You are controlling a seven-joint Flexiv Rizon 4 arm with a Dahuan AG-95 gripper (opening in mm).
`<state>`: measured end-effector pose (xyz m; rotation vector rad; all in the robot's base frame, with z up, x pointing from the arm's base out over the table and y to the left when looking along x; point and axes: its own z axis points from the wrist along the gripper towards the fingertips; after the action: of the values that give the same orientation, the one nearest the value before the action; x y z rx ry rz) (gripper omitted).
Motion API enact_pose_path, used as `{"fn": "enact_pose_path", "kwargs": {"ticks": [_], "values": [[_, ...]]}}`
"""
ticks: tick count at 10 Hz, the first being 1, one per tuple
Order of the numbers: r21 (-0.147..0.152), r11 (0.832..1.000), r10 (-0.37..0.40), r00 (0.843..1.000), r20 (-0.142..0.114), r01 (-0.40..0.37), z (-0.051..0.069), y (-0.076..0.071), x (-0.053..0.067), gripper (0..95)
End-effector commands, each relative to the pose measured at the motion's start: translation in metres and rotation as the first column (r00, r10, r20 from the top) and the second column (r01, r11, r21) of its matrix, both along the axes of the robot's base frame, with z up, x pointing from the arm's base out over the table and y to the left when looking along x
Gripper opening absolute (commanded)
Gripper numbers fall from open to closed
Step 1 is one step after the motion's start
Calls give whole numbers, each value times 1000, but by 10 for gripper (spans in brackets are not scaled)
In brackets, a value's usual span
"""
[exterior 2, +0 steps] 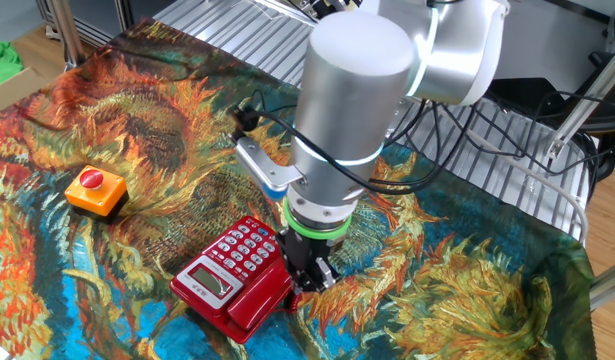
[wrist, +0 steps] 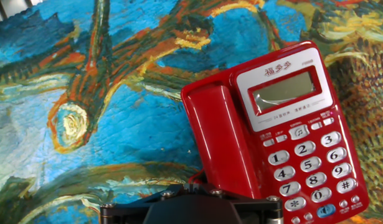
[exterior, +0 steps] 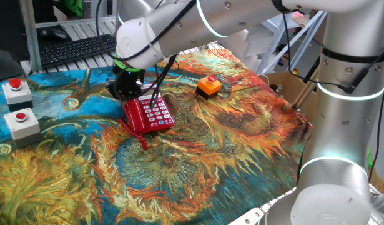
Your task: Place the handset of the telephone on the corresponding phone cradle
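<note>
The red telephone (wrist: 284, 87) lies on the painted cloth, white keys to the right in the hand view. The red handset (wrist: 222, 137) lies along the keypad-free left side, over the phone cradle, which it hides. Its near end runs under my gripper's black housing (wrist: 185, 208). In one fixed view my gripper (exterior: 126, 87) stands low at the far end of the telephone (exterior: 153, 114). In the other fixed view my gripper (exterior 2: 305, 275) is at the end of the handset (exterior 2: 259, 303). The fingertips are hidden, so I cannot tell whether they grip. The red cord (exterior: 137, 136) trails on the cloth.
An orange button box (exterior: 209, 86) sits behind and to the right of the phone and also shows in the other fixed view (exterior 2: 95, 190). Two grey boxes with red buttons (exterior: 17, 90) (exterior: 22, 122) stand at the left. A keyboard (exterior: 76, 49) lies behind the cloth.
</note>
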<state>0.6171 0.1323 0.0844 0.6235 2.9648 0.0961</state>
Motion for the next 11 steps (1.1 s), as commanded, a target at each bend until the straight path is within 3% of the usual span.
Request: {"fn": "enact_pose_path", "kwargs": {"ticks": [1, 2, 3, 6, 11], "values": [[49, 999, 14, 1000, -7, -14, 1, 1, 0, 0], [72, 997, 23, 1000, -6, -22, 1, 1, 0, 0], [75, 997, 27, 1000, -6, -27, 1, 1, 0, 0], [69, 998, -7, 1000, 3, 6, 1, 1, 0, 0], [67, 998, -7, 1000, 14, 6, -16, -2, 4, 0]]}}
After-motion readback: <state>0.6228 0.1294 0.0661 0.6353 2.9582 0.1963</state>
